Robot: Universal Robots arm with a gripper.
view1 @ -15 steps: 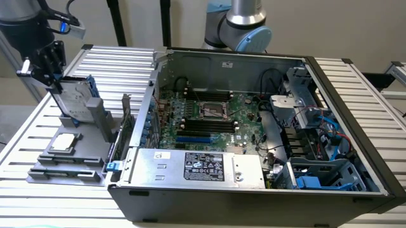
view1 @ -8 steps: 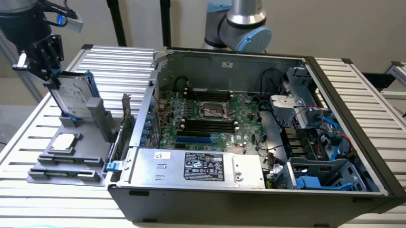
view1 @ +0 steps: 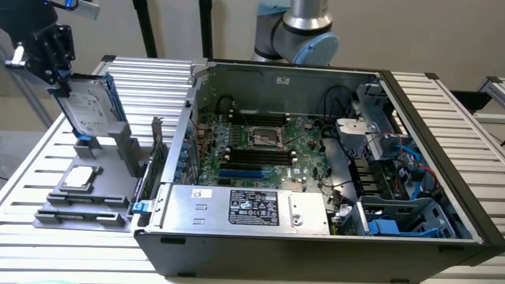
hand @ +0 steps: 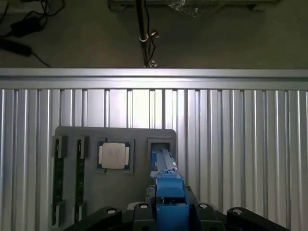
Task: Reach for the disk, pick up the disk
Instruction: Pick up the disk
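Ribbed metal worktop (view1: 450, 118) carrying an open computer case (view1: 276, 80), at the upper left of the exterior frame my gripper (view1: 65, 89) clamped on the disk (view1: 91, 109), disk upright over a slot of the grey tray (view1: 106, 180)

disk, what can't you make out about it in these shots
- The disk label print: too small, exterior view.
- Its lower end: exterior view, unclear whether it clears the holder slot.
- Its faces: wrist view, seen edge-on, near end covered by the gripper.
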